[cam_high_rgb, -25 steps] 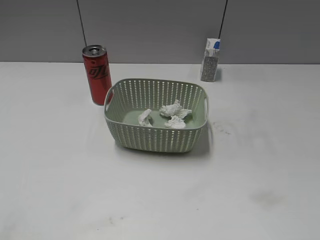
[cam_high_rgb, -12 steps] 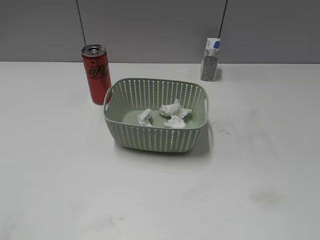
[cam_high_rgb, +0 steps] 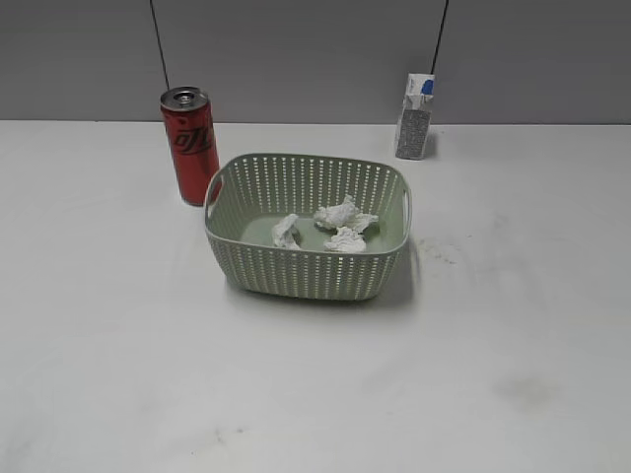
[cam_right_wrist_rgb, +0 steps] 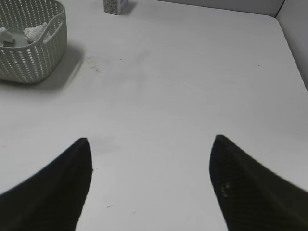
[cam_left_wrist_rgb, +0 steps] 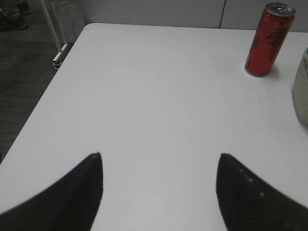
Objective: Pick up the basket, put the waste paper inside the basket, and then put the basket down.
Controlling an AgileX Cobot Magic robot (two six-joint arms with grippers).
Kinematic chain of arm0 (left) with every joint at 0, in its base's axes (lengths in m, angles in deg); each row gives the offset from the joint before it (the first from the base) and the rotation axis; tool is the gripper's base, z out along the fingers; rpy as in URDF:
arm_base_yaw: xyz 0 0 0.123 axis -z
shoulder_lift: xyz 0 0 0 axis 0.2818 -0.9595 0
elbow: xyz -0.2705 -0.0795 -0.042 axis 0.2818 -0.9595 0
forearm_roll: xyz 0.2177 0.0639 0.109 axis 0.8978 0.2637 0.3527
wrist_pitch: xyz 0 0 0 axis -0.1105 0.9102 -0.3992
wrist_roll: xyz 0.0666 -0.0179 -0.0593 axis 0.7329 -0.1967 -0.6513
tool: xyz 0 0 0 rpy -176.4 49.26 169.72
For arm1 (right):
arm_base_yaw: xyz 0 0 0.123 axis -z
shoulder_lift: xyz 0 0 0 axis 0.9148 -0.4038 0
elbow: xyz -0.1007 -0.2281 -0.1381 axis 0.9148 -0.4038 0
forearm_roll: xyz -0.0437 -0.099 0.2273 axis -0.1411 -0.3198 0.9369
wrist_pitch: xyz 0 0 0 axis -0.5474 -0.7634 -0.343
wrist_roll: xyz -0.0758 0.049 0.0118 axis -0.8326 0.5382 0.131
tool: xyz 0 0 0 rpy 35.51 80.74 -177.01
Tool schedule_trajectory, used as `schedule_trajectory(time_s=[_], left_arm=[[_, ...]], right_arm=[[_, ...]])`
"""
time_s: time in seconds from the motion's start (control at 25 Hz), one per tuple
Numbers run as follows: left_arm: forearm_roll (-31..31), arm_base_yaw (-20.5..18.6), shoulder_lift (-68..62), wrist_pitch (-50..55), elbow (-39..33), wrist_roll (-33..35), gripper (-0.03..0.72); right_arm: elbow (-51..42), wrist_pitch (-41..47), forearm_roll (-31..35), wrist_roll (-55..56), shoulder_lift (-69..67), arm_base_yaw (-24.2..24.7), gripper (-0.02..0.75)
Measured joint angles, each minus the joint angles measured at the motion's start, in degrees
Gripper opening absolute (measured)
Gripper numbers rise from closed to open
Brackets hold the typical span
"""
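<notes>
You see the pale sage-green slotted plastic basket [cam_high_rgb: 309, 228] resting on the white table [cam_high_rgb: 118, 325], three crumpled white tissue wads [cam_high_rgb: 342, 224] inside; the red soda can [cam_high_rgb: 191, 146] stands at its 10 o'clock. Both the left gripper [cam_left_wrist_rgb: 160, 166] and the right gripper [cam_right_wrist_rgb: 150, 149] hover spread apart, empty.

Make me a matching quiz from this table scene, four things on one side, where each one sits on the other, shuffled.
Things:
1. red soda can
2. waste paper
3. white carton
4. basket

Places:
A. inside the basket
B. far edge of the table, right of the basket
C. middle of the table
D. just left of the basket

Pairs: 1-D, 2-A, 3-B, 4-C
</notes>
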Motion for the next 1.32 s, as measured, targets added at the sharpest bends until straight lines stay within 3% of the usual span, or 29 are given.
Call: schedule_trajectory(time_s=[1.32], left_arm=[[0.22, 0.0, 0.0, -0.09, -0.04, 0.0, 0.556]], right_arm=[[0.0, 0.04, 0.06, -0.05, 0.0, -0.92, 0.573]])
